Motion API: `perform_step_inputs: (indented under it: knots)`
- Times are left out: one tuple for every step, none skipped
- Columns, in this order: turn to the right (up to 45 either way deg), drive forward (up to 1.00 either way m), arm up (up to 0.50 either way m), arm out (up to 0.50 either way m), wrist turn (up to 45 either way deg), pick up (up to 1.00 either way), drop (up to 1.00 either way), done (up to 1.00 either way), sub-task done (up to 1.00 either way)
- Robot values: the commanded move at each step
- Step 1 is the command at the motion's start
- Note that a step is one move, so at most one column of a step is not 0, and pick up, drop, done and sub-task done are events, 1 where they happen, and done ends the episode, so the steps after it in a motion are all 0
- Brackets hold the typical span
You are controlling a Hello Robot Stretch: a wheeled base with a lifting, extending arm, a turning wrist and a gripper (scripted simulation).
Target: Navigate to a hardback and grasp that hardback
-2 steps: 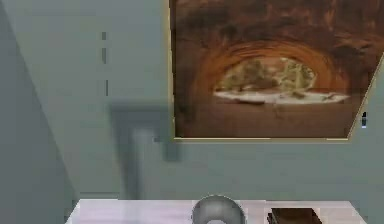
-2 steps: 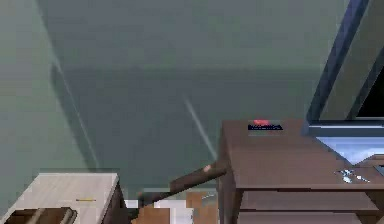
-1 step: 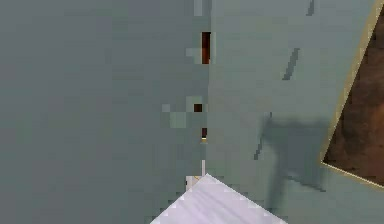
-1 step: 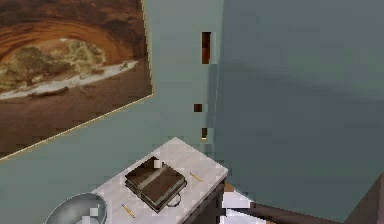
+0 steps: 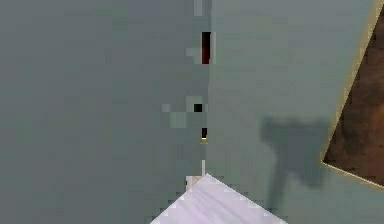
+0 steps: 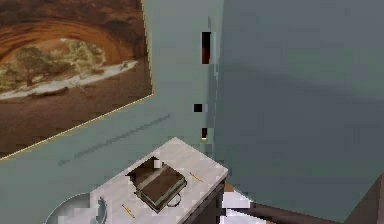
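In the forward view you face a corner where two grey-green walls (image 5: 100,100) meet. The seam between them runs down the middle of the picture and carries a few small dark marks. At the bottom edge, just right of the middle, the pale corner of a counter (image 5: 215,205) juts up toward that seam. At the right edge you see part of a framed picture (image 5: 362,110), dark brown inside a light frame, hanging on the right-hand wall.

In the arm side view the framed picture (image 6: 70,70) takes up the upper left, with brown and orange curves inside a thin light frame. Below it the counter (image 6: 195,155) stands close against the wall, its far corner pointing toward the wall seam. On it, toward the wall side, lies a dark brown, flat, boxy thing with a lighter rim that has the look of a book (image 6: 160,188). It lies flat and slantwise in the picture, with its edges in line with the counter's edges. Its sides look nearly equal, so you cannot tell which way its long axis runs. Two thin yellow streaks (image 6: 196,175) lie on the counter near the book, one on either side. A round grey thing (image 6: 85,210) sits at the bottom left, well apart from the book.

You cannot tell how the fingers stand.
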Motion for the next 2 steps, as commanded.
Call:
perform_step_inputs:
  knots:
    - [0.0,0.00,0.30,0.00,0.0,0.00,0.00,0.00,0.00]
    - [0.0,0.00,0.00,0.18,0.0,0.00,0.00,0.00,0.00]
